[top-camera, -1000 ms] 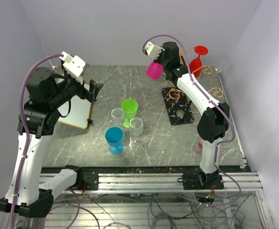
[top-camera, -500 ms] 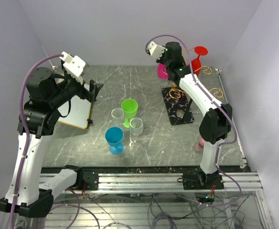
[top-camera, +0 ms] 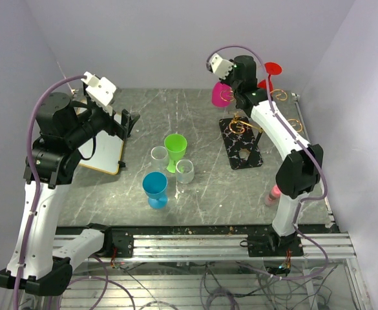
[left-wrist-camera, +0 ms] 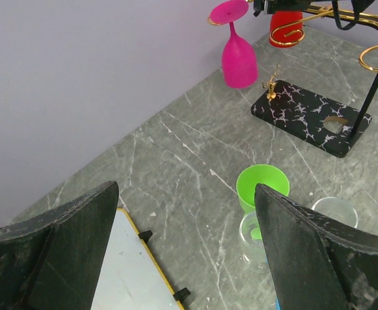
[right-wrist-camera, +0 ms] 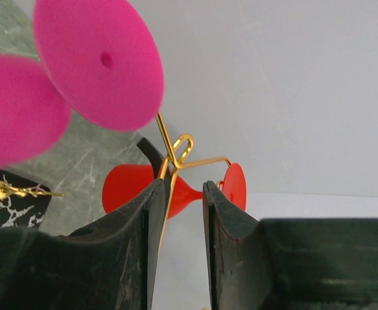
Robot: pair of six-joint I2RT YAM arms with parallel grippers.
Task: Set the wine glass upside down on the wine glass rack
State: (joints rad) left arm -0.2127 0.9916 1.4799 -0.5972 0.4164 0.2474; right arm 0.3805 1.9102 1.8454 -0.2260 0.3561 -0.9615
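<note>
Right pincer (right-wrist-camera: 182, 187) is up high at the rack (left-wrist-camera: 298, 106), and it is released: the two fingers stand a narrow gap apart with nothing clamped. A strand of the rack's gold wire runs past the inner edge of one finger, and whether it touches I cannot tell. The pink wine glass (left-wrist-camera: 238, 57) is out of the grip and hanging upside down from a curled gold arm. Its foot is on top in the hook and its mouth points down, a little tilted, well above the bench (top-camera: 198, 119) and just beyond the far end of the rack's black marbled base. In the right wrist view its round foot sits up and to the left of the fingertips, apart from them. Behind it a red glass (left-wrist-camera: 285, 29) hangs from another arm of the same rack, also inverted. Over to the left pincer (left-wrist-camera: 185, 190): raised above the bench, fingers spread wide, gripping nothing, well apart from the rack. Mid-bench there is a cluster: a green cup (left-wrist-camera: 263, 186) standing upright, two clear tumblers (left-wrist-camera: 335, 213) just beside it, one on each side, and a blue cup (top-camera: 155, 187) nearer the arms' bases. A white board (top-camera: 103, 150) with a yellow edge lies flat on the left side of the bench, beneath the left arm.
</note>
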